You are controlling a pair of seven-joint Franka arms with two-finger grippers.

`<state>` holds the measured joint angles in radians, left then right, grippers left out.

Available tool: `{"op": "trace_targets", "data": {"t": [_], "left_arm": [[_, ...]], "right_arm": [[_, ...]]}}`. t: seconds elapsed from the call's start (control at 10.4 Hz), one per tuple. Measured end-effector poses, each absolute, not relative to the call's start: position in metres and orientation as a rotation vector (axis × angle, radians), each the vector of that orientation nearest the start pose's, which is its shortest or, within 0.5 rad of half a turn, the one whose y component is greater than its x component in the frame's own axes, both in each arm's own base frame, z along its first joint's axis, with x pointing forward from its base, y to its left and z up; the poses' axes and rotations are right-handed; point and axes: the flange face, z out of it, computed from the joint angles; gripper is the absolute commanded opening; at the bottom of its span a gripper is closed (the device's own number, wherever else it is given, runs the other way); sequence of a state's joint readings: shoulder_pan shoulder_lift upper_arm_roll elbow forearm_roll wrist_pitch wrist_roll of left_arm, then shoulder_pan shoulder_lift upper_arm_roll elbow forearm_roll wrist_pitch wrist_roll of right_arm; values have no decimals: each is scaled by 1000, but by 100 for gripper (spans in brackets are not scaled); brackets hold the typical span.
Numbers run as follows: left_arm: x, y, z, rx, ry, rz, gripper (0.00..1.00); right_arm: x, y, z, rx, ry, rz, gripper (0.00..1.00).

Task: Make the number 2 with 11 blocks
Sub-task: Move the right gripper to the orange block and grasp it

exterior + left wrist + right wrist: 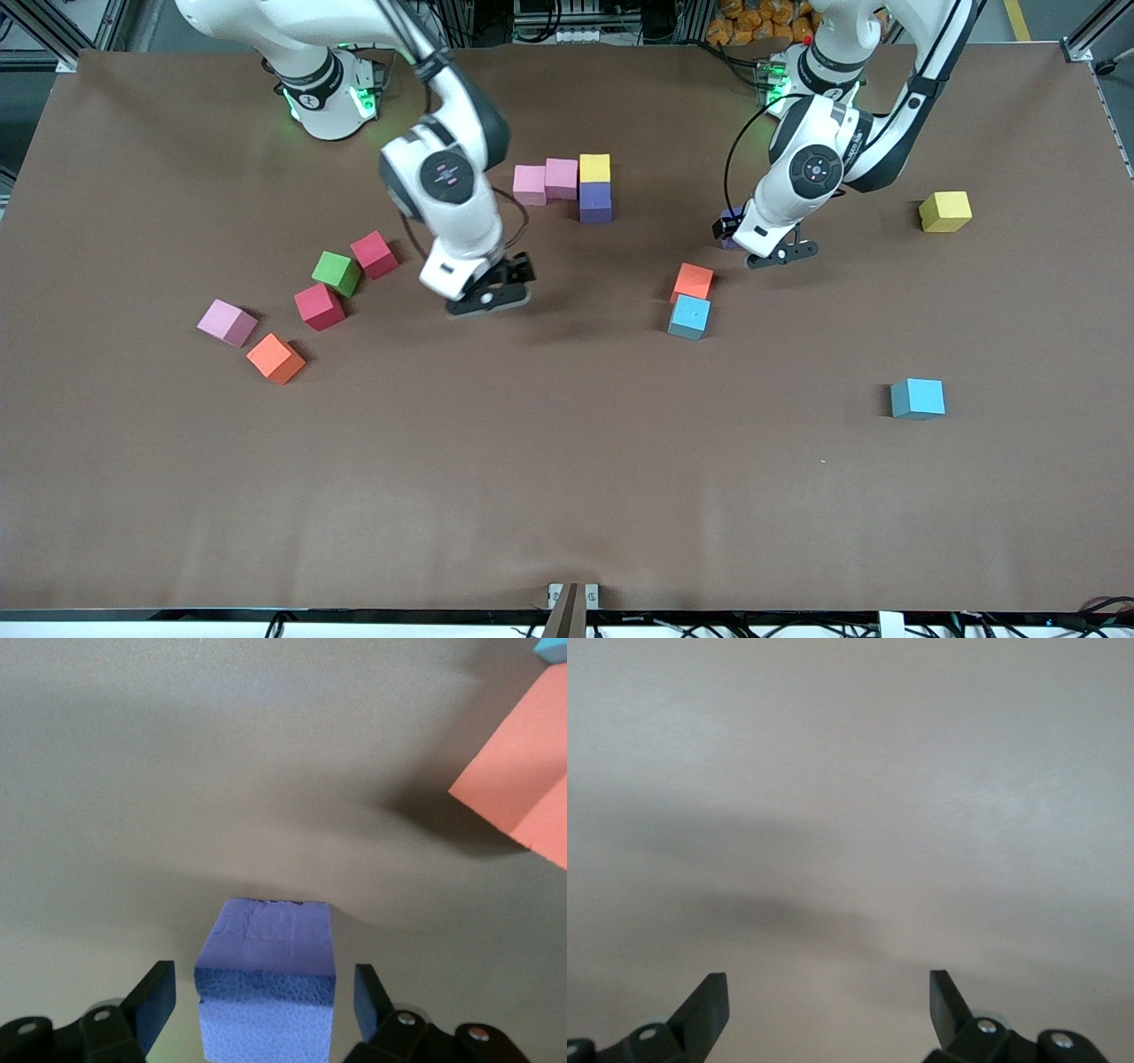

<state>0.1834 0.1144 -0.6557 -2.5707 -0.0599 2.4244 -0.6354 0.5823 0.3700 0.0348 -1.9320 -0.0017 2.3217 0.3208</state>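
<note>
**Left gripper.** The left gripper (266,994) is hanging a little above the bench (567,496) surface, toward the left arm's end, and is straddling a purple block (266,939). It is not clamping that block.

**Right gripper.** The right gripper (489,292) is hanging spread wide and is holding nothing. It is hovering over bare bench surface near the middle.

**Blocks in the group.** Two pink blocks (530,184) (561,177) are lying side by side and touching, toward the bench edge where the robot bases are standing. A yellow block (594,167) is adjoining the second pink block, and a second purple block (595,202) is touching the yellow one on its camera-facing side.

**Loose blocks.**
- An orange block (693,282) and a light blue block (689,316) are lying together, nearer to the camera than the left gripper.
- Another yellow block (944,212) and another light blue block (917,398) are lying apart toward the left arm's end.
- Toward the right arm's end, two red blocks (375,254) (319,307) are flanking a green cube (337,273).
- A third pink block (228,322) and a second orange block (275,358) are lying nearer to the camera.
</note>
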Motion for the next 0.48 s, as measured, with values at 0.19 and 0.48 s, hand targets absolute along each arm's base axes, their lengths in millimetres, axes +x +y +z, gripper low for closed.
{"op": "trace_targets", "data": {"t": [0.19, 0.48], "left_arm": [[371, -198, 212, -3061, -318, 405, 91], [369, -198, 210, -3058, -315, 415, 91]], "right_arm": [[539, 297, 303, -3047, -661, 1, 100], [578, 189, 302, -2986, -896, 36, 100]]}}
